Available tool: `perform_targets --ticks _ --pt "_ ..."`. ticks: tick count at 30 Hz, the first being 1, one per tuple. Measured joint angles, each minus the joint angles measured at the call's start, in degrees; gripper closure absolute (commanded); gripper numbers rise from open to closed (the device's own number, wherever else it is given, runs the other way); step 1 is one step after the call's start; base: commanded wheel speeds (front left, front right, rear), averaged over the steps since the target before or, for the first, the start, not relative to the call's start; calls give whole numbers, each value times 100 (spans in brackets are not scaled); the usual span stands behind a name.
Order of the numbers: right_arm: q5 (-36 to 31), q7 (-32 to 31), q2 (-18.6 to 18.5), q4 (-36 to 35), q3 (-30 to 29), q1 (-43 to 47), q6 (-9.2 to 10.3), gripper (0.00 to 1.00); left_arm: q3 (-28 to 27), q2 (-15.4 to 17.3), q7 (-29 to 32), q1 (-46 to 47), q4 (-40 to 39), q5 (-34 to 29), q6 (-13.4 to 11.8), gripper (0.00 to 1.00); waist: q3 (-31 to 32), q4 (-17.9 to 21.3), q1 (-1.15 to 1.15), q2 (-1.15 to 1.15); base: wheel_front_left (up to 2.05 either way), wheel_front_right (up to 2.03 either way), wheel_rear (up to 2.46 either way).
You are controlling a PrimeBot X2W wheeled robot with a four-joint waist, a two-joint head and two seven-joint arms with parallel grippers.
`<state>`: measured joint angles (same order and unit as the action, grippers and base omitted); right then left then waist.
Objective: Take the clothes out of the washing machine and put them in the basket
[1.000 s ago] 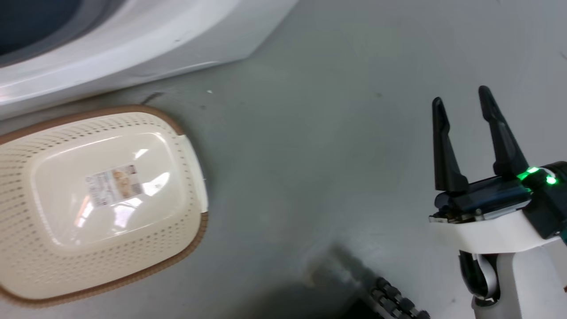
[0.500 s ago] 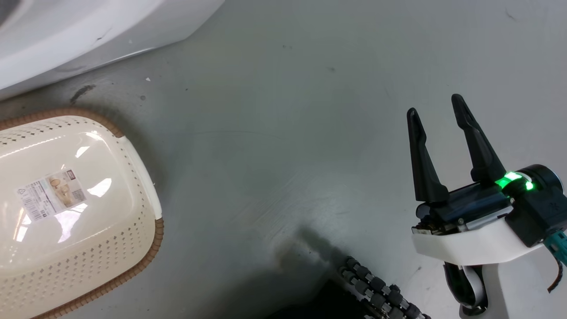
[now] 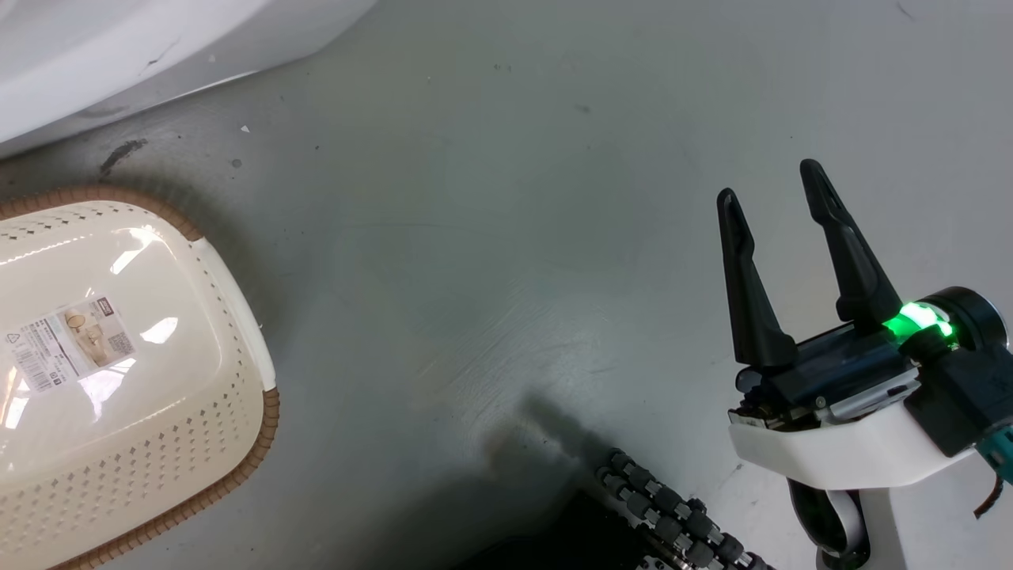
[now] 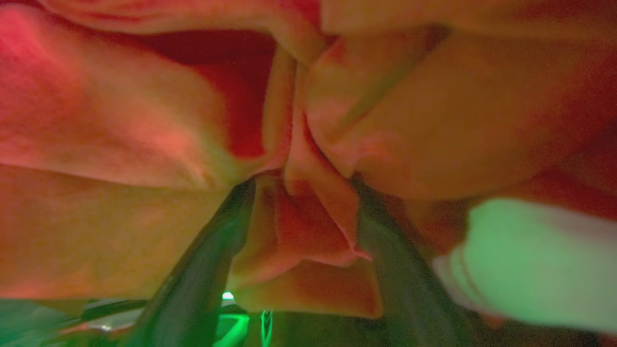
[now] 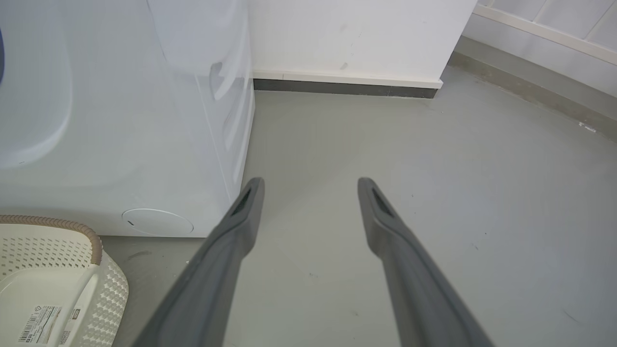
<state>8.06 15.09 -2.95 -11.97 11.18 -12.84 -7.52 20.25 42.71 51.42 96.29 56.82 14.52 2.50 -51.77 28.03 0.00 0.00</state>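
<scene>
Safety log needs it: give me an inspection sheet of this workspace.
Surface: grey floor, scuffed, with a dark smear near the washing machine.
Job's things: basket on the floor beside the machine, bare in the part seen; red clothes bunched close around the left gripper.
Clutter: nothing seen.
Grippers: left gripper has fabric between its fingers, grip unclear; right gripper open, empty, above the floor.
Cables: teal-tipped lead at the right wrist.
Surroundings: white wall with dark skirting.
</scene>
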Motion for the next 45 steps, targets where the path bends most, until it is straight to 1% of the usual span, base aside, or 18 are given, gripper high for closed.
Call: perform_targets --ticks 1,4,8,11,15,21,28,34,38,42,45 --pt "-2 0 -1 -18 -3 0 0 0 -11 7 2 -7 -26 26 -22 100 -11 -4 0 0 0 0 0" --pt "-3 0 0 -48 -18 -2 0 0 -16 11 1 -23 -137 47 -34 100 -44 -26 0 0 0 0 0" --pt "-34 0 0 -34 -38 -11 0 0 -29 14 -194 -124 -211 104 -67 100 -4 -66 0 0 0 0 0" --pt "-55 0 -1 -23 -92 -14 0 0 -31 3 -397 -223 -215 136 -101 100 70 -121 0 0 0 0 0" --pt "-111 0 1 10 -167 -38 0 0 -25 -60 -816 -339 -209 164 -116 100 205 -212 0 0 0 0 0" --pt "-287 0 2 99 -420 -40 0 0 -51 -359 -1564 -548 -70 331 -99 100 525 -428 0 0 0 0 0" --pt "-489 0 4 149 -603 4 0 0 -107 -748 -2443 -976 231 572 11 100 1063 -728 0 0 0 0 0" --pt "-705 0 3 183 -799 143 0 0 -177 -1204 -3395 -1720 333 844 181 100 1583 -1038 0 0 0 0 0" --pt "-799 0 3 174 -917 204 0 0 -151 -1362 -4030 -2207 316 896 227 100 1926 -1269 0 0 0 0 0" --pt "-878 0 4 214 -1012 262 0 0 -149 -1614 -4630 -2728 267 1036 300 100 2258 -1497 0 0 0 0 0" --pt "-929 0 4 253 -1080 371 0 0 -140 -1704 -5071 -3147 127 1124 357 100 2539 -1646 0 0 0 0 0"
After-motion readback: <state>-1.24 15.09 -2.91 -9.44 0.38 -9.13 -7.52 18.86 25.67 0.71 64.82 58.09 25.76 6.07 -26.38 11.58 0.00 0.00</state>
